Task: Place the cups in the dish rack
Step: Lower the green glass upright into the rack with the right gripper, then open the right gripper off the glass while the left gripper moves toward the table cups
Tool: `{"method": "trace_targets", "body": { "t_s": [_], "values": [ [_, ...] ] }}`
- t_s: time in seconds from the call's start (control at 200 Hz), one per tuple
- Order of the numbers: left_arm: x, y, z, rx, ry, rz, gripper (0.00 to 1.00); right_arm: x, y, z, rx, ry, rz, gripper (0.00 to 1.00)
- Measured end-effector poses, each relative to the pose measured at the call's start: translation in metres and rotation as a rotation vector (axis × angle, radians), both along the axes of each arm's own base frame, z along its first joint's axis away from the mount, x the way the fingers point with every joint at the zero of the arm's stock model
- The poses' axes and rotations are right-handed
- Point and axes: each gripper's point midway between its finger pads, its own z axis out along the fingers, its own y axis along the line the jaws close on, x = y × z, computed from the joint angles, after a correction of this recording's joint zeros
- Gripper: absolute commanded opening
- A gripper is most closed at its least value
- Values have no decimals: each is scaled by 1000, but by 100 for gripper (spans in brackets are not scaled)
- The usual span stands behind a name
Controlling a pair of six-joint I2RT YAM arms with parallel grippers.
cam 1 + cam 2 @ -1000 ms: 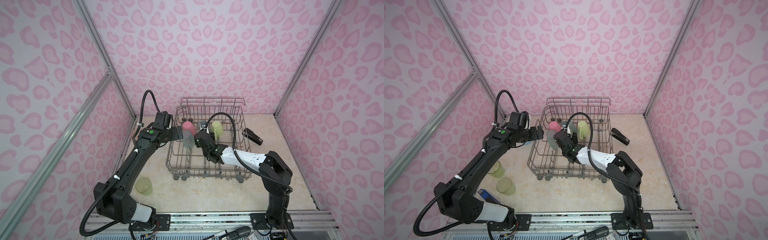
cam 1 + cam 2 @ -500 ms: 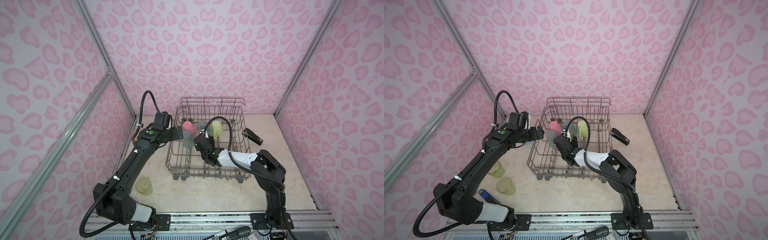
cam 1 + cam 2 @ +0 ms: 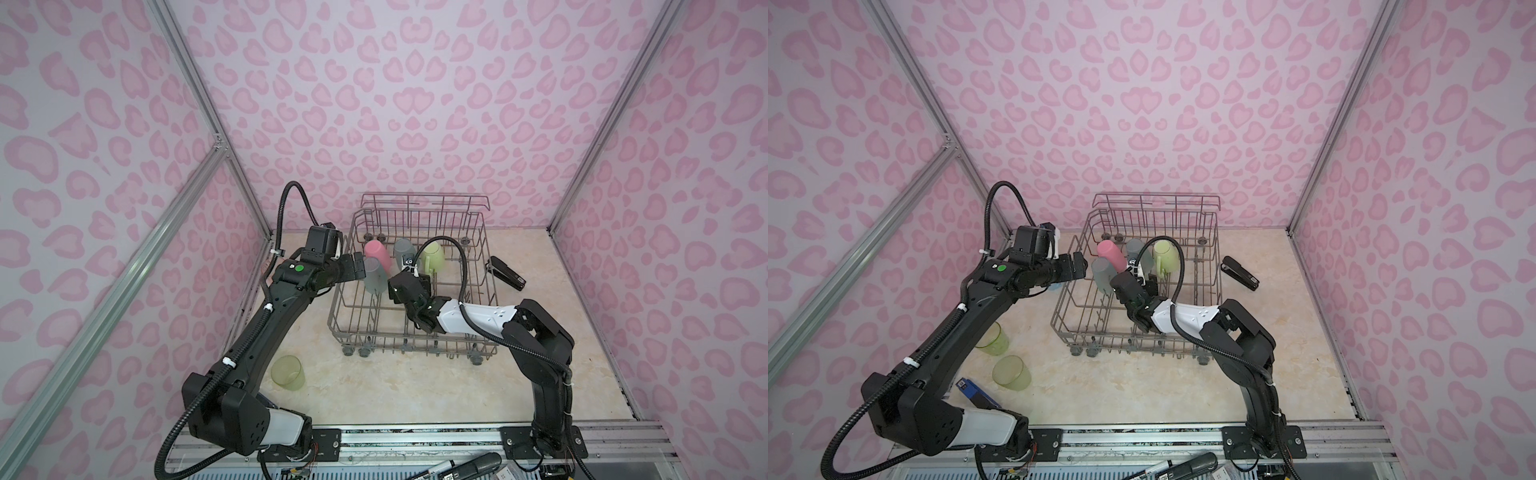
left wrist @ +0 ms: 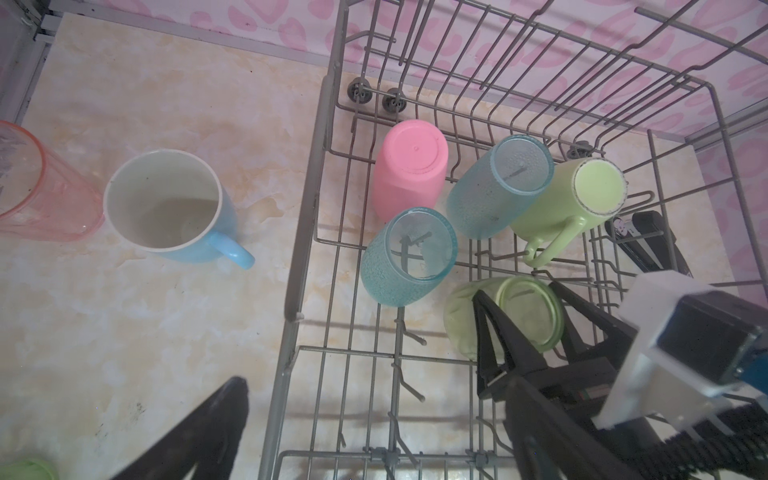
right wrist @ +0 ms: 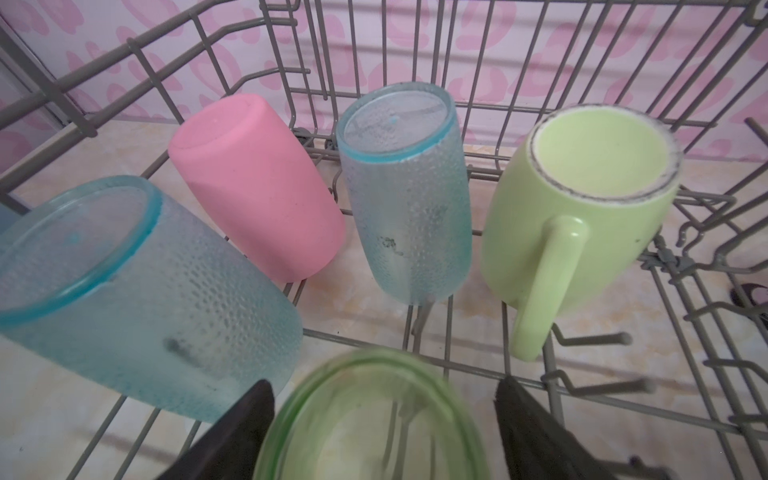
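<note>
- fingers of the right gripper stood apart, flanking the translucent green plastic tumbler, which sat inverted on tines inside the grey wire dish rack, mid-frame in both top views.
- this looked like the release step; the next move called for a straight retreat without tipping it.
- left gripper gaped empty.

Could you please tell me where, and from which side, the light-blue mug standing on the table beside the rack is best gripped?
Probably best to pinch the wall of the light-blue mug at the rim, one finger inside and one outside, coming straight down beside its handle. It stands upright with its mouth open, and the salmon tumbler crowds the other side.
</note>
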Motion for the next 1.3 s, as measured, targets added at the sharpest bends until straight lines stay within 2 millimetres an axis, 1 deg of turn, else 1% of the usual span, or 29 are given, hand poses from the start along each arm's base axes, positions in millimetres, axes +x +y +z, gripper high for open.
{"method": "trace_targets", "body": {
  "t_s": [0.09, 0.255, 0.46, 0.605, 0.885, 1.01, 1.145, 1.3],
  "values": [
    [-1, 0, 0, 0, 0, 1, 98, -2, 0, 9, 13, -3, 11, 89],
    [-3, 3, 3, -2, -9, 12, 98, -9, -4, 35, 49, -31, 18, 89],
    [-4, 8, 5, 7, -11, 37, 100, -17, -12, 74, 88, -82, 27, 88],
    [-9, 12, 4, 17, 2, 55, 100, -25, -12, 99, 114, -116, 48, 88],
    [-16, 25, 12, 40, 23, 118, 97, -35, -9, 132, 86, -124, 114, 83],
    [-16, 42, 15, 43, 48, 175, 95, -47, -8, 145, 76, -123, 184, 81],
    [-14, 72, 15, 25, 82, 282, 92, -60, -1, 159, 72, -132, 292, 80],
    [-15, 105, 4, -41, 145, 418, 89, -74, 4, 162, 46, -128, 391, 80]
  ]
}}
